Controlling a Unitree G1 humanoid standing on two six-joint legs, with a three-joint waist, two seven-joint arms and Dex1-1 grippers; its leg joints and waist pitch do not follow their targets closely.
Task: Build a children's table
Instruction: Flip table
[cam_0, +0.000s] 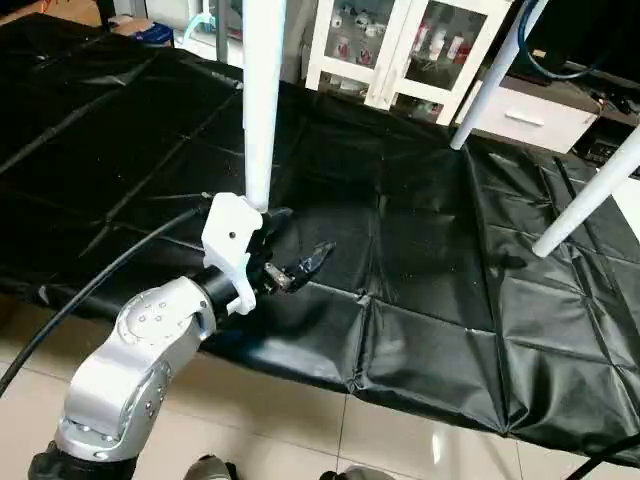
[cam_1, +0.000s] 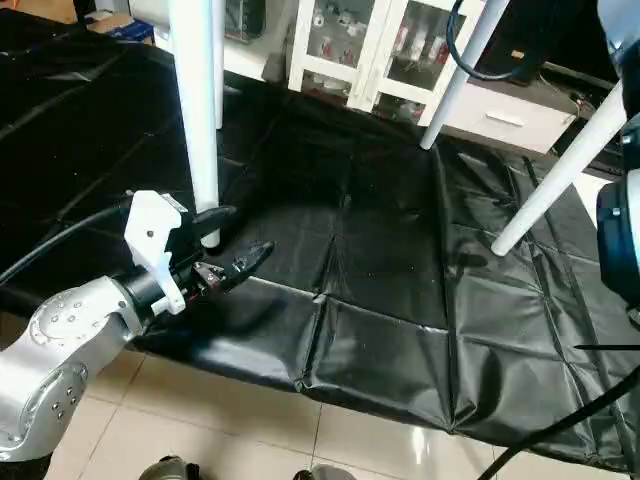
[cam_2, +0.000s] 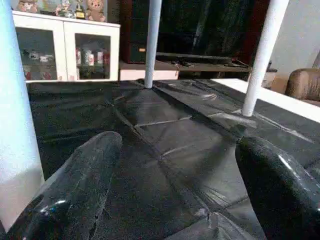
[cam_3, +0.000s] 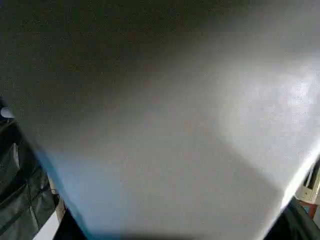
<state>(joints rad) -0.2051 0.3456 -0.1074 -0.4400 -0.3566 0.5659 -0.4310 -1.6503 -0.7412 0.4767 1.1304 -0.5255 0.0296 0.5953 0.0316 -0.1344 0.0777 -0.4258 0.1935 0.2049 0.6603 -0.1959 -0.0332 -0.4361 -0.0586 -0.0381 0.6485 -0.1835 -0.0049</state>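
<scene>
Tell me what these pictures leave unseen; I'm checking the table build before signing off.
- Tabletop: the legs run out past the head views' top edge, so their joints can't be seen.
- Right claw: a pale blurred surface lies close across the right wrist view, so its grip can't be judged.
- Cabinet contents: too small to identify.
- Left claw: open, beside the nearest leg; contact unclear.

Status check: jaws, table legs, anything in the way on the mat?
Left gripper jaws open, empty, beside the nearest leg. Right gripper state unconfirmed. Four white legs stand with ends on the black mat. Nothing in the way.
</scene>
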